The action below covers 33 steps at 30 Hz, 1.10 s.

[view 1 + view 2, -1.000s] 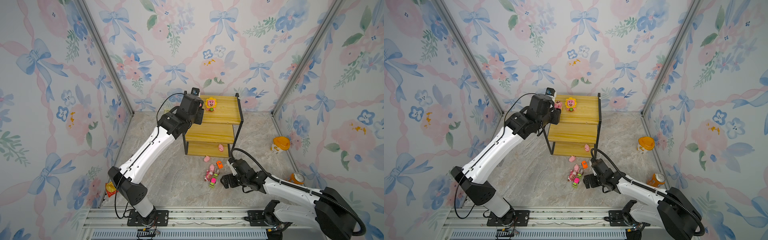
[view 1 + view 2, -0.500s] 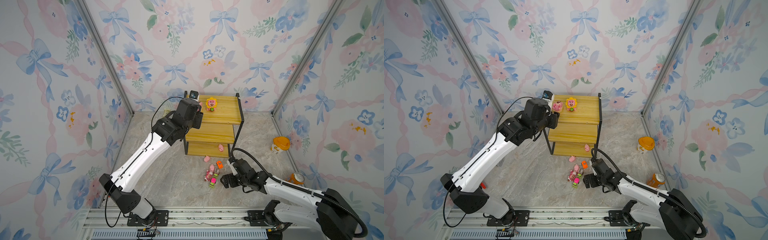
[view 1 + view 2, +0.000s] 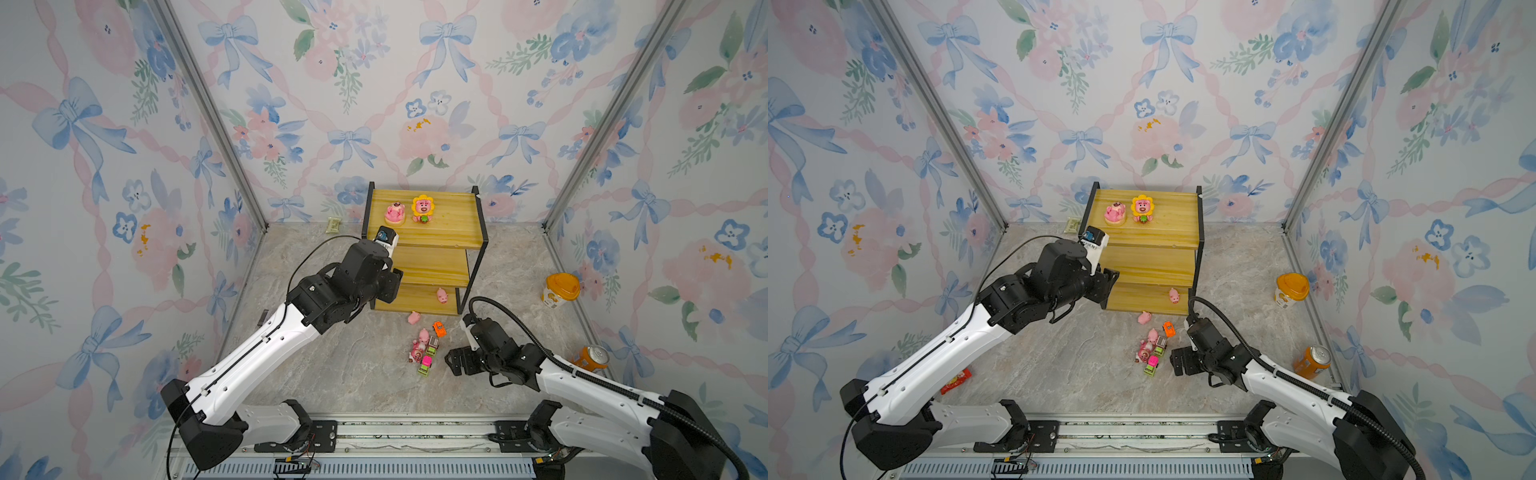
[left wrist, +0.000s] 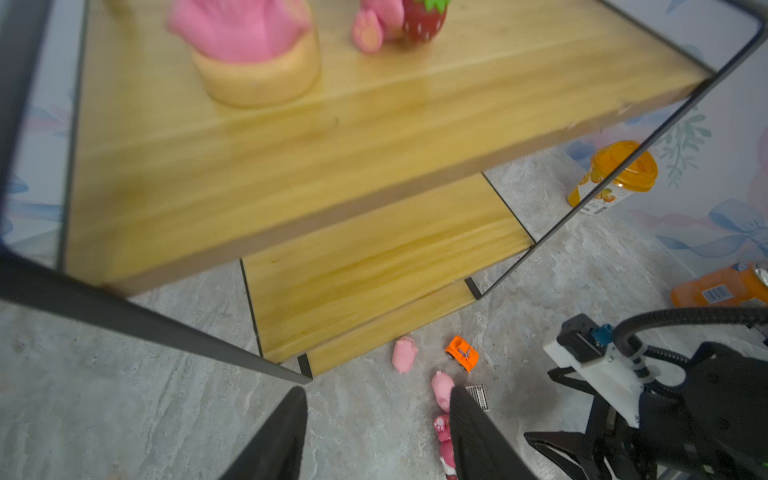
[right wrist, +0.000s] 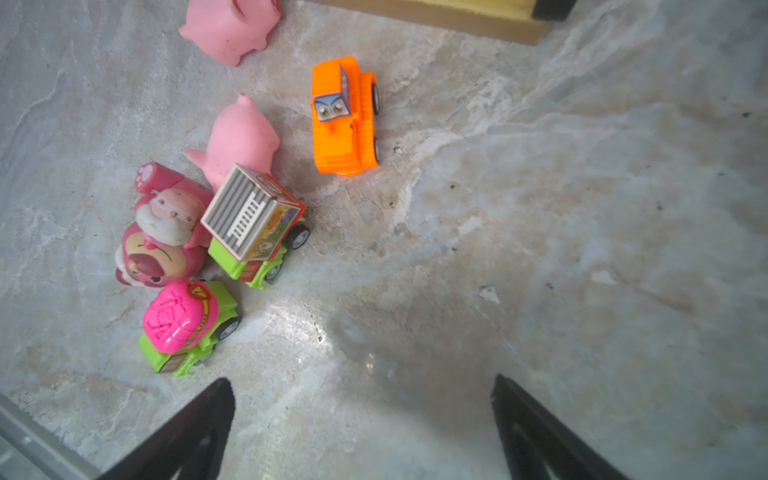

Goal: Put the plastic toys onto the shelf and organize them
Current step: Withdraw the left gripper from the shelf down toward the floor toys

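Marbled grey bench [image 3: 353, 374] under floral walls: left fingers [image 4: 282, 436] hang released and empty at the left front of the three-tier yellow wooden shelf [image 3: 449, 232] in a black frame, whose top board carries two pink bear figurines [image 3: 395, 214] and bottom board one small pink pig [image 3: 441, 296]. Remaining plastic toys [image 3: 424, 353] cluster on the bench just in front; right fingers [image 5: 195, 428] gape empty beside them.

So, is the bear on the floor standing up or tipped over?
Tipped over: the bear lies stretched out on the floor beside the truck, head and foot both resting on it.
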Available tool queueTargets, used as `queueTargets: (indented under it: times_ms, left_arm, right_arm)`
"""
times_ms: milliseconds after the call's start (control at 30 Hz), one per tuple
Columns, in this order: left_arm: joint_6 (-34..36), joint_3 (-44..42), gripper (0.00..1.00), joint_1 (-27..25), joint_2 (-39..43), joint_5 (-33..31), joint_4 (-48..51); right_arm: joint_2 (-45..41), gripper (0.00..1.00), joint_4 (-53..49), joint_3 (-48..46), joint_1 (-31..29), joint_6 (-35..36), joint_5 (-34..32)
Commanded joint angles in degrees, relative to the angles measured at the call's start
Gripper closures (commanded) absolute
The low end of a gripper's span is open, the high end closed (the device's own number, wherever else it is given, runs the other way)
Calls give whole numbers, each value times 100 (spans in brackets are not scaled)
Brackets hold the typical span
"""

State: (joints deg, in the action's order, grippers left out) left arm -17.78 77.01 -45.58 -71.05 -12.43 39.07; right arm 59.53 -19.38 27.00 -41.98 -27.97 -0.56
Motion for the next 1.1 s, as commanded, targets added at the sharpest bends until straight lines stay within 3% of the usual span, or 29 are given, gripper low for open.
queueTargets:
  times_ms: [0, 133, 400, 800, 1067]
  left_arm:
    - [-596, -916, 44, -79, 311, 508, -362]
    - [-1010, -1942, 44, -139, 589, 934, -1107]
    - [-1158, -2897, 42, -280, 436, 1344, -1752]
    - [-1331, -3431, 39, -289, -562, 2675, -2813]
    - [-1338, -3439, 34, -290, -951, 2909, -2860]
  right_arm:
    - [-224, 1, -354, 171, 63, -219, -298]
    - [-350, 1, -467, 199, 70, -304, -391]
    - [-271, 1, -586, 293, 61, -409, -471]
    - [-49, 1, -568, 367, 58, -431, -498]
    - [29, 1, -538, 375, 70, -412, -492]
